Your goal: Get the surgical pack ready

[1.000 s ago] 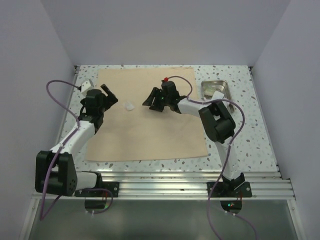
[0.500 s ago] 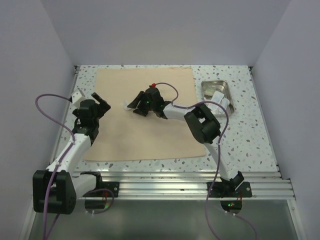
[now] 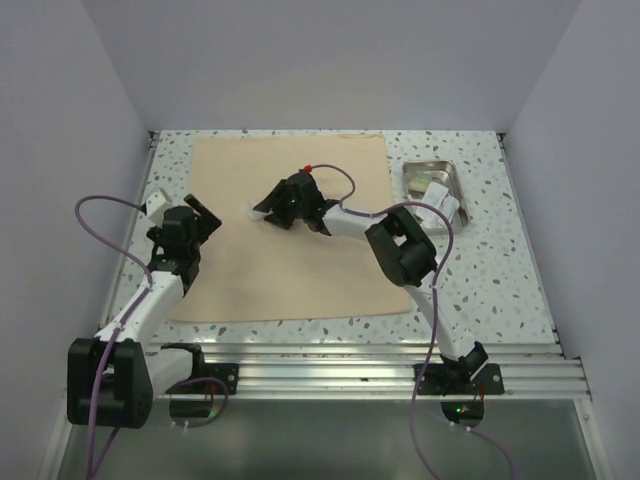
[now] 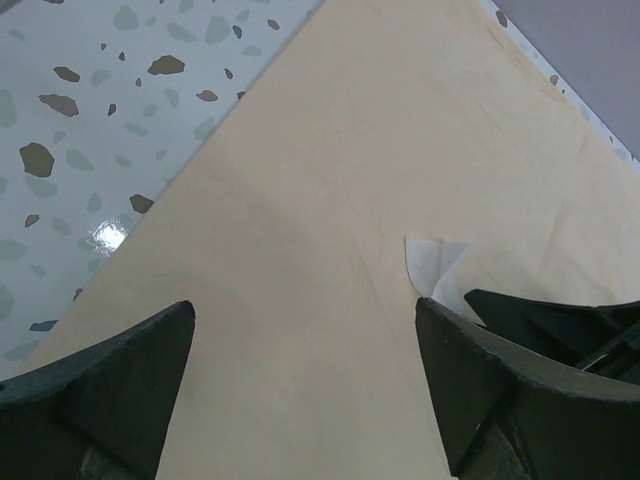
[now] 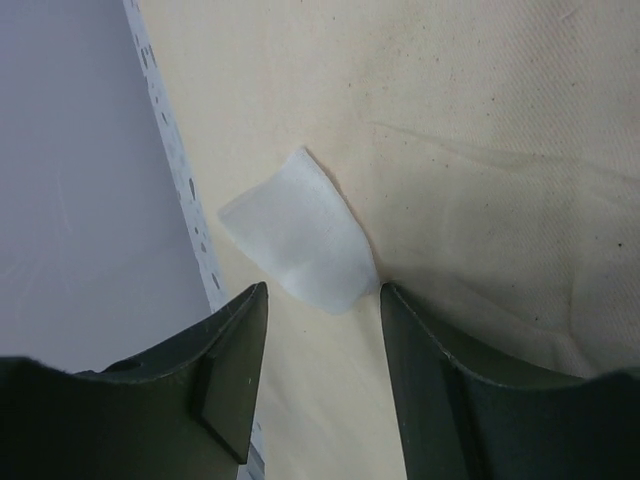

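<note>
Left tool [image 4: 300, 320] apart | right tool [image 5: 322, 295] apart, gauze [image 5: 295, 240] just ahead | tan sheet [image 3: 290, 270] on speckled table [image 3: 480, 270] | lilac walls [image 3: 330, 60]

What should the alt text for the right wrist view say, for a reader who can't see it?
A small white gauze piece lies on the tan wrap sheet, its near corner reaching between the two dark fingers of the right end effector, which stand apart holding nothing. Along the left runs a speckled table edge, then a plain lilac wall.
</note>
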{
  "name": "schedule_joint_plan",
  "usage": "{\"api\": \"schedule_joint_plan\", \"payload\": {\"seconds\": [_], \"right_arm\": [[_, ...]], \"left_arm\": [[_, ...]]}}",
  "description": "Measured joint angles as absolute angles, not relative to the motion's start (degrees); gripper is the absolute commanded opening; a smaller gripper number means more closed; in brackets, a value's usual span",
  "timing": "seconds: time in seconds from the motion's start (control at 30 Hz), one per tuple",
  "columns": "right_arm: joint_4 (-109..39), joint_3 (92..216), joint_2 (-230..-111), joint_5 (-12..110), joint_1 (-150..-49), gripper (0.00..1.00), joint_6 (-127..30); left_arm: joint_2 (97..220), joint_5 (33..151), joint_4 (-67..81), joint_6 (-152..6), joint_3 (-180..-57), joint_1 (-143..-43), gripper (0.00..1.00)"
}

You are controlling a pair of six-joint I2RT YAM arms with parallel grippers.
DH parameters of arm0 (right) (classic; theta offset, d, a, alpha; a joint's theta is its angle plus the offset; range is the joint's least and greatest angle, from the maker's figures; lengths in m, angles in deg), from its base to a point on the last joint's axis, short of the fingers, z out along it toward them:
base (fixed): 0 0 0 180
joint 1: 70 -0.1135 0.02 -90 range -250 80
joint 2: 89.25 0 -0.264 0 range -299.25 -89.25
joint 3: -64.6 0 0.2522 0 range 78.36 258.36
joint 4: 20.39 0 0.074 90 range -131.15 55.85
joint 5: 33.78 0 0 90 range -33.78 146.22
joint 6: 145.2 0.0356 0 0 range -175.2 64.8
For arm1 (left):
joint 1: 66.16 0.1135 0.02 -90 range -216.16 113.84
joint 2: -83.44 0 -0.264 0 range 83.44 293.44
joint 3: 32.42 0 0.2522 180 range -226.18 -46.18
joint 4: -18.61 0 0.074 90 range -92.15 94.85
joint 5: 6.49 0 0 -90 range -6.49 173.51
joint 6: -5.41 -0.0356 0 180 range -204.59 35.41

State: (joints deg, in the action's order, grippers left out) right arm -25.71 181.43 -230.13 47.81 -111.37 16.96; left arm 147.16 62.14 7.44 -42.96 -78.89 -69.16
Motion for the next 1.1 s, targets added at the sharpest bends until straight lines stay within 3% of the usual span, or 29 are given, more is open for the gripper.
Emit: {"api": "schedule_joint_plan", "payload": {"seconds": [0.1,0.43,0.6,0.87,1.1], "right_arm": [[-26.03,182.21,-230.67,48.58,-111.41,0.48,17.73],[-27.48,184.16,-232.66,51.27,-111.63,0.00,18.19],[-24.99,180.20,-230.81,52.88,-111.63,0.00,17.64],[-23.59,162.00,-214.35,55.55,-109.55,0.00,10.95],[-23.08,151.81,-195.22,53.52,-95.98,0.00,4.02]], "left_arm": [[146.16,61.75,7.53,-42.96,-78.47,-69.16,0.95],[145.46,61.57,8.53,-42.98,-78.15,-69.16,0.95],[145.46,61.57,8.64,-43.02,-78.15,-69.16,0.94],[145.46,62.56,10.13,-43.68,-77.82,-69.16,0.94],[146.83,64.42,11.40,-43.90,-77.49,-69.16,0.94]]}}
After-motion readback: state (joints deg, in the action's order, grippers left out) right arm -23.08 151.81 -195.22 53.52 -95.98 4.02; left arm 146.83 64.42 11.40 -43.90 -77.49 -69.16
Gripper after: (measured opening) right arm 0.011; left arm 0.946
